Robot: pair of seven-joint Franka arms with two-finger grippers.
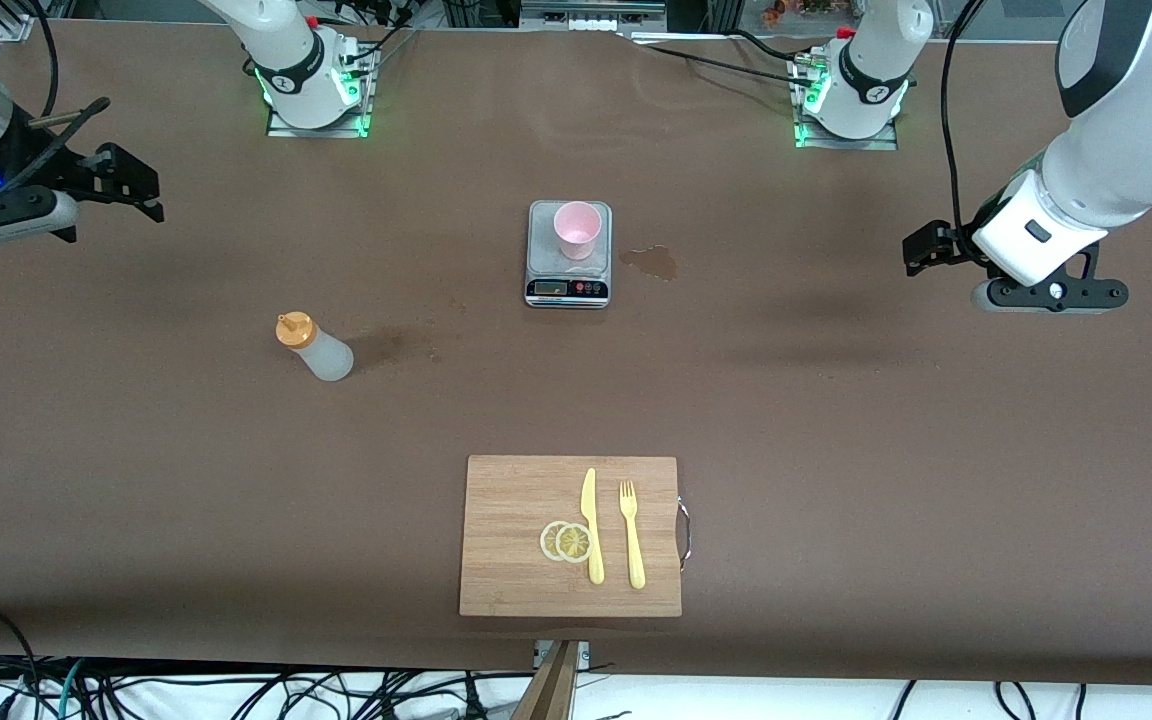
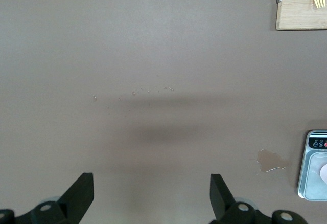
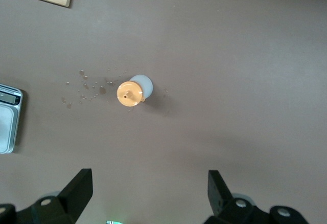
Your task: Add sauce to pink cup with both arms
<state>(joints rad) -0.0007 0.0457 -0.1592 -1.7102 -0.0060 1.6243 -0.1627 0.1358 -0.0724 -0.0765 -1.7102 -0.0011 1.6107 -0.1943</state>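
Note:
The sauce bottle stands upright on the table toward the right arm's end, whitish with an orange cap. The right wrist view shows it from above. The pink cup stands on the grey scale at the table's middle, and its edge shows in the left wrist view. My right gripper hangs open and empty over the table's right-arm end, apart from the bottle; its own view shows the fingers wide apart. My left gripper hangs open and empty over the left-arm end.
A wooden cutting board lies nearer to the front camera than the scale. It holds a yellow knife, a yellow fork and two lemon slices. A wet stain marks the table beside the scale.

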